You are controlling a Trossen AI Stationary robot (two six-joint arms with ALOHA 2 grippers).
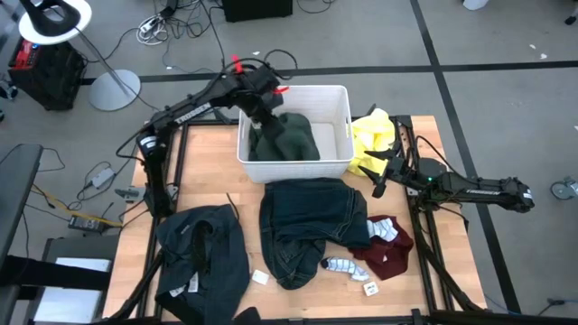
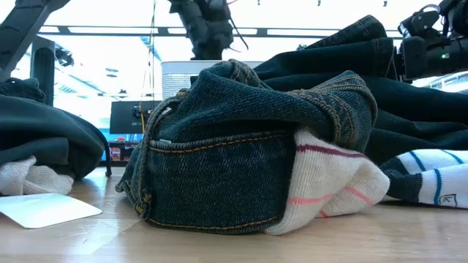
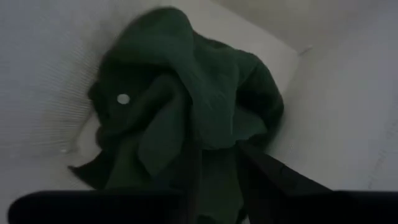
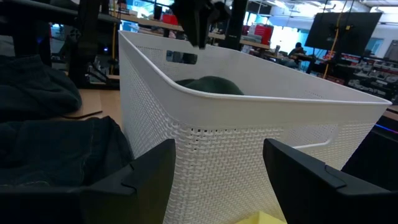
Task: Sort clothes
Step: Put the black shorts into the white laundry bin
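Green garment (image 1: 287, 137) in white bin (image 1: 339, 97), left gripper (image 1: 259, 116) seemingly above it

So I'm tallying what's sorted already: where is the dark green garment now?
The dark green garment lies inside the white bin at the table's far edge in the high view, under the left gripper.

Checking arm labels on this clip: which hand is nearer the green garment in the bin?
Left. The left hand hangs right over the green garment inside the white bin. The right hand waits outside the bin, beside the yellow garment.
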